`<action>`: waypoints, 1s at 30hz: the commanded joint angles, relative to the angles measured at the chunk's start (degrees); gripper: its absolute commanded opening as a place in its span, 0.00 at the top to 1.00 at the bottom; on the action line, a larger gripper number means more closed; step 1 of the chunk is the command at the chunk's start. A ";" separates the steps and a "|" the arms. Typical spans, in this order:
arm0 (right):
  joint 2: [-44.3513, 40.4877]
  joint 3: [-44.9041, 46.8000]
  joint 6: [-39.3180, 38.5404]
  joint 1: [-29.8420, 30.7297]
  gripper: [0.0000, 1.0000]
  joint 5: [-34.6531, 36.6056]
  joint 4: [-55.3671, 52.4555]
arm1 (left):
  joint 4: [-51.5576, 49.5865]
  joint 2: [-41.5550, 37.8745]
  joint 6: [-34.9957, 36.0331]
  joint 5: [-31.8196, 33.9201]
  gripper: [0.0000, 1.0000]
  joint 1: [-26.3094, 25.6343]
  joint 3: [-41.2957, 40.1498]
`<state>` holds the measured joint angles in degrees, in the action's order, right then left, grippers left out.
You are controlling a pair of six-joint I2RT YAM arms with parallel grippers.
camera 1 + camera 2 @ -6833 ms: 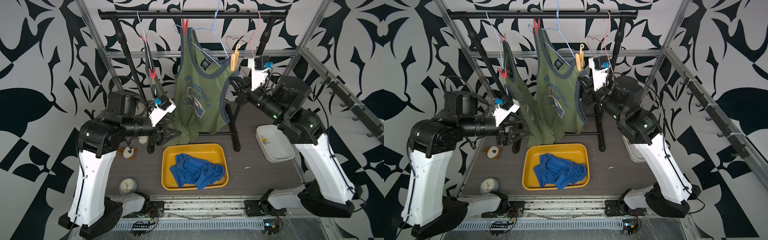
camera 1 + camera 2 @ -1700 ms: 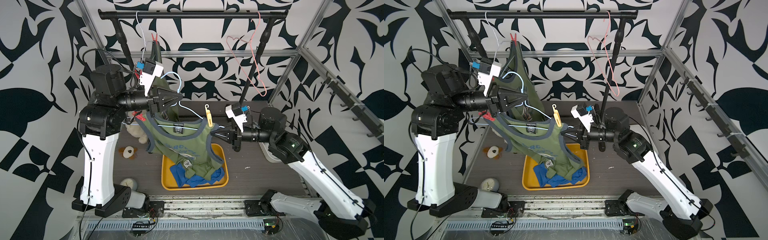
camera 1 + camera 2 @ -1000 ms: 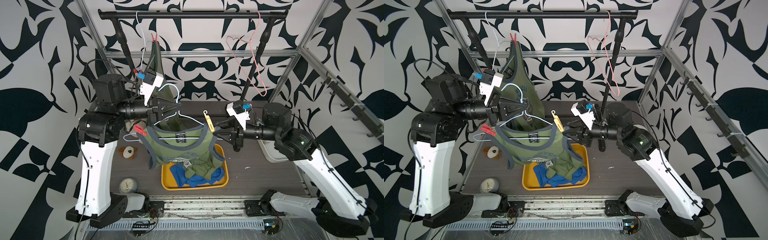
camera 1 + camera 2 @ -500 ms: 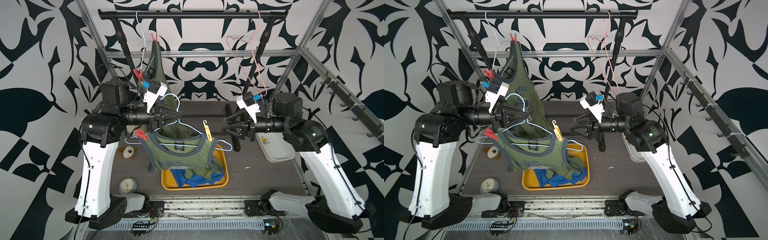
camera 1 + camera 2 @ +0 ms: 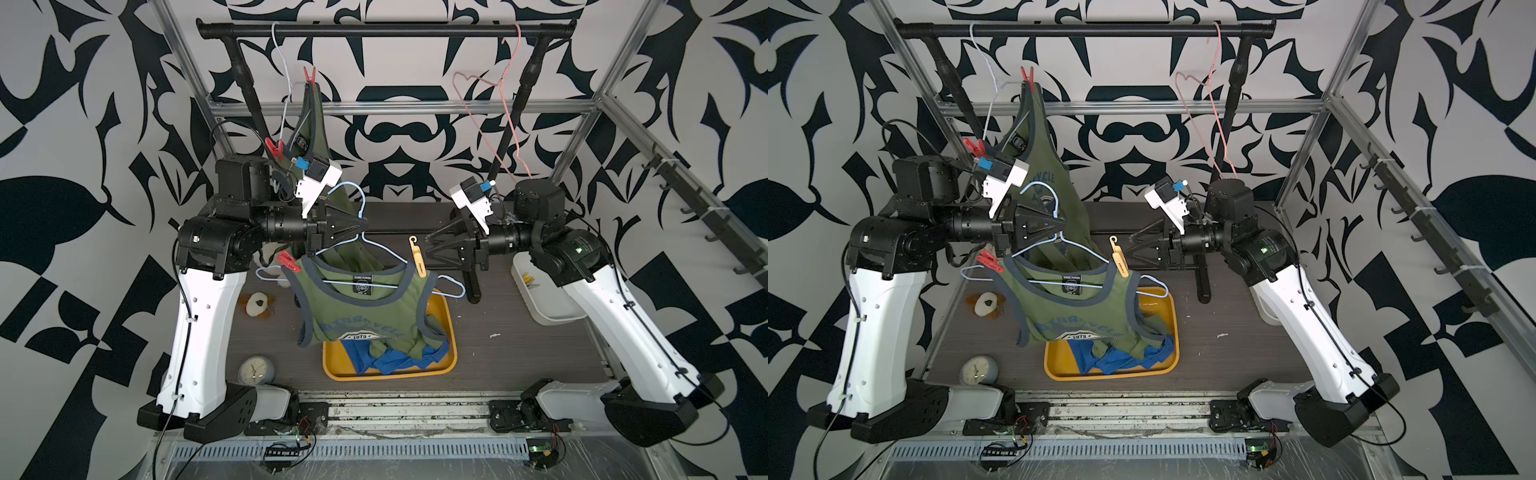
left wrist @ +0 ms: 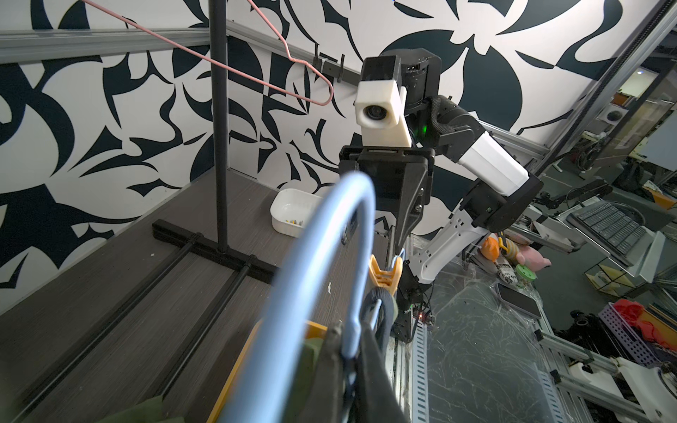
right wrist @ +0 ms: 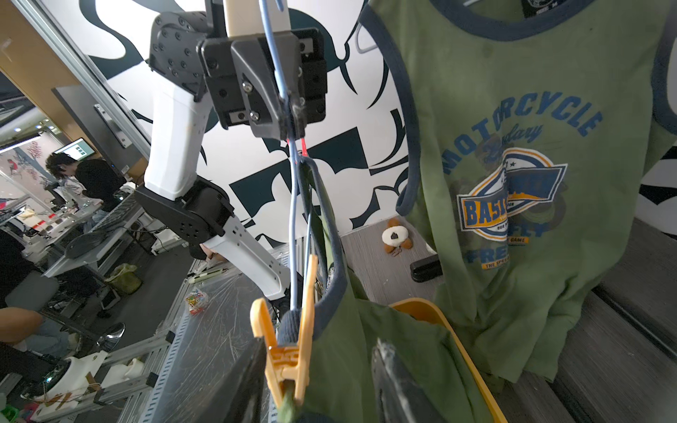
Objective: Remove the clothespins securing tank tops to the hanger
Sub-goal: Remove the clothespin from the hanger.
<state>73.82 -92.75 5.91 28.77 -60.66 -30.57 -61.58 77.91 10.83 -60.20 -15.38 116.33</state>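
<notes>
1. The left hand (image 5: 362, 226) is clamped tight on the neck of the blue hanger (image 6: 307, 238). It holds the hanger level in the air above the yellow tray (image 5: 390, 375) at the tabletop's front edge, likely so a freed shirt drops in.
2. The green tank top (image 5: 365, 307) hangs from that hanger, pinned by a red clothespin (image 5: 288, 261) on one strap and a yellow clothespin (image 5: 417, 259) on the other.
3. The right hand (image 5: 427, 252) stands half open with the yellow clothespin between its jaws, not yet squeezing. It looks lined up to pinch the pin's tail.
4. A blue tank top (image 5: 390, 357) lies in the tray. A second green tank top (image 5: 311, 124) hangs from the rail (image 5: 386, 30), pinned by two more red clothespins (image 5: 309, 77).
</notes>
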 commanded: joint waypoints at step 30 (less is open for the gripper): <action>0.82 -0.78 -1.99 6.82 0.61 4.67 2.21 | 3.75 1.19 -3.09 0.00 1.00 -1.49 1.40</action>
<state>76.40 -92.09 4.93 35.35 -56.31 -29.54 -59.20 79.37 8.34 -59.33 -16.69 116.36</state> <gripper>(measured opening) 0.390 0.078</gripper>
